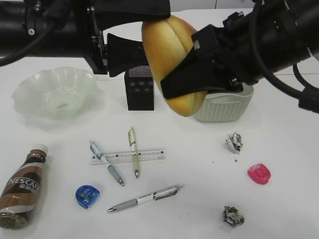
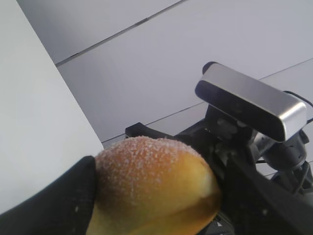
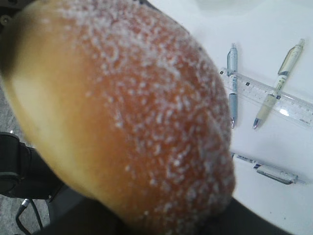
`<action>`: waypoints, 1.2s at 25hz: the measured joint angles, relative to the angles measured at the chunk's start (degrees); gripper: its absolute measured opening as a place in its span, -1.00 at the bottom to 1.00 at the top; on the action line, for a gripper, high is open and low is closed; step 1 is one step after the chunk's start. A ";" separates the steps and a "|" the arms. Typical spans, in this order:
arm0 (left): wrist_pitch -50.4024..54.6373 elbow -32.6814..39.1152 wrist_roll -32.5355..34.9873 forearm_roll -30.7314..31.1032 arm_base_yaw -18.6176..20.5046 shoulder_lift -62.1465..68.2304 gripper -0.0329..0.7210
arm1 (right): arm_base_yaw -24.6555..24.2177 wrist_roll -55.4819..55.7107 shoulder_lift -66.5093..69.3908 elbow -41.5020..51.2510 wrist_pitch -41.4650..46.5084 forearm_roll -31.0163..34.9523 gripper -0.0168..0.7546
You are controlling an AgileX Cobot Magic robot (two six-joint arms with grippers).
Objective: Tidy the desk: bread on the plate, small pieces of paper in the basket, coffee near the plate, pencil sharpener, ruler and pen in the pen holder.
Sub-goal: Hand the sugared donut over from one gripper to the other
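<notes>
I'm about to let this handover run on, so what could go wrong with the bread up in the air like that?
1. The bread hangs high between both arms; the right end effector clamps it while the left end effector stands open beside it, so a mistimed release could drop it.
2. A drop might land it on the black pen holder or the basket, not the plate.

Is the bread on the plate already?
No, the bread is up in the air, pinched in the right gripper, and the plate has no bread on it.
</notes>
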 joint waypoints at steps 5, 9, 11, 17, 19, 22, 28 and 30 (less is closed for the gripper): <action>-2.01 -0.05 0.43 -0.23 -1.57 0.20 0.66 | -0.10 0.00 0.00 0.02 0.09 -0.81 -0.46; -3.41 -0.05 0.48 -0.35 -2.38 0.30 0.66 | -0.10 0.19 0.00 0.12 0.09 -1.37 -0.46; -3.51 -0.05 0.57 -0.45 -2.38 0.30 0.65 | -0.10 0.19 0.00 0.12 0.09 -1.45 -0.46; -3.55 -0.05 0.57 -0.43 -2.38 0.68 0.31 | -0.20 0.33 0.00 0.12 0.22 -1.34 -0.46; -3.55 -0.05 0.57 -0.32 -2.38 0.68 0.08 | -0.20 0.33 0.00 0.12 0.22 -1.11 -0.46; -3.55 -0.05 0.57 -0.22 -2.38 0.68 -0.22 | -0.20 0.33 0.00 0.12 0.22 -0.98 -0.46; -3.55 -0.05 0.57 -0.10 -2.38 0.68 -0.42 | -0.20 0.21 0.00 0.12 0.37 -0.63 -0.46; -3.55 -0.05 0.57 0.00 -2.38 0.68 -0.43 | -0.20 0.21 0.00 0.12 0.47 -0.63 -0.46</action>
